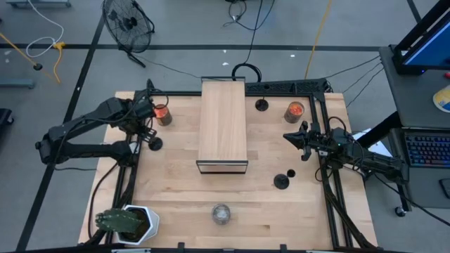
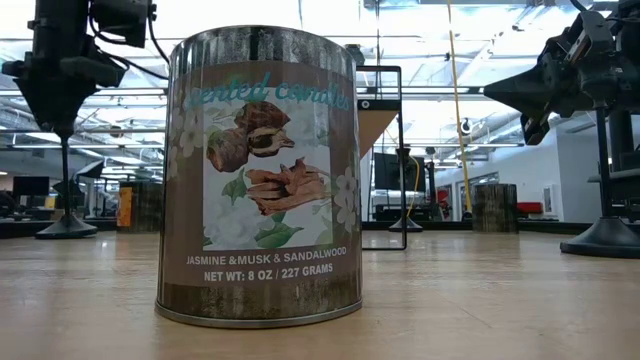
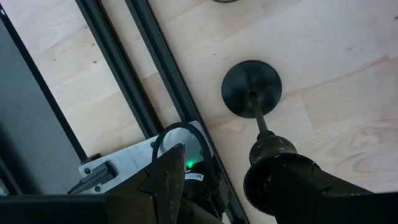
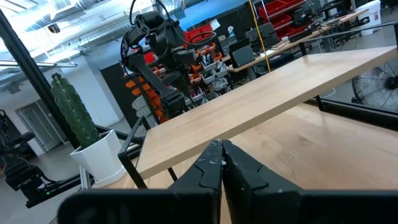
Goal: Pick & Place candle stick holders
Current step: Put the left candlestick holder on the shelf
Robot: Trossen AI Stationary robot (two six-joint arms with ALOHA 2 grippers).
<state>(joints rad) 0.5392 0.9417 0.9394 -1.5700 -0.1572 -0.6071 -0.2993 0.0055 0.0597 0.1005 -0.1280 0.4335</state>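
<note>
One black candle stick holder (image 1: 155,143) stands on its disc base (image 3: 252,88) near the table's left side. My left gripper (image 1: 148,131) is open above it, and the holder's top (image 3: 273,148) stands between the fingers, close to one of them (image 3: 323,196). A second holder (image 1: 261,105) stands at the far side, right of the wooden box. A third (image 1: 282,181) stands at the right, toward the near edge. My right gripper (image 4: 222,149) is shut and empty, in the air (image 1: 297,137) at the right side. My left gripper comes at the holder from above, pointing down, one finger on each side of the top of its stem. The top (image 3: 277,177) lies right against one finger; I cannot tell whether they touch. The holder stands upright with its base on the table (image 2: 65,228).
A long wooden box (image 1: 223,126) stands mid-table. Two brownish jars with orange tops (image 1: 162,114) (image 1: 294,111) stand at the far left and far right. A scented-candle tin (image 2: 260,175) stands near the front edge, a potted cactus (image 1: 130,223) at the near left corner.
</note>
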